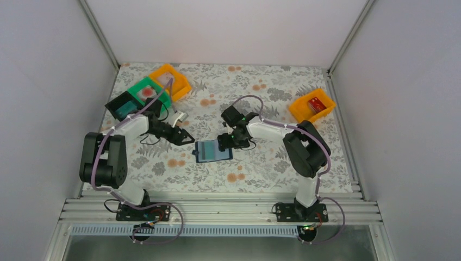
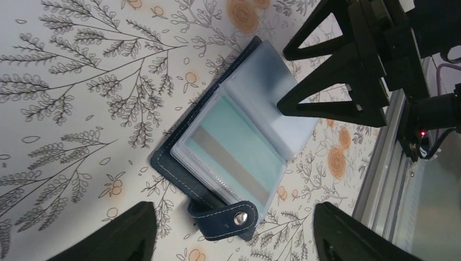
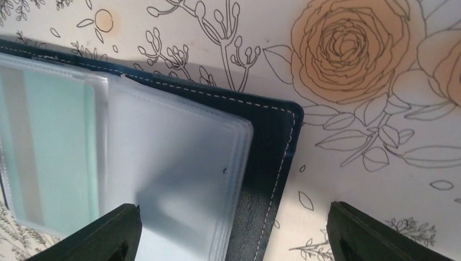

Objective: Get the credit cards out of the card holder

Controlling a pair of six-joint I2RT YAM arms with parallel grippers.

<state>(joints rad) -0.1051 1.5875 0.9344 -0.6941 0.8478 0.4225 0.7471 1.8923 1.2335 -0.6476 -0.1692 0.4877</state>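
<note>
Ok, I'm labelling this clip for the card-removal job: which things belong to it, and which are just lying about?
Job: card holder; teal card in its sleeve; left gripper; right gripper.
Lying about: left orange bin; right orange bin with a red item; black bin; pale red-blotched item in the green bin.

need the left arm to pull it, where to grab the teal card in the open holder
Probably the outer long edge of the teal card, away from the fold, reached from above by the left gripper. It lies flat in a clear sleeve of the card holder, and the right gripper sits over the other leaf. Which sleeve edge opens I cannot tell.
</note>
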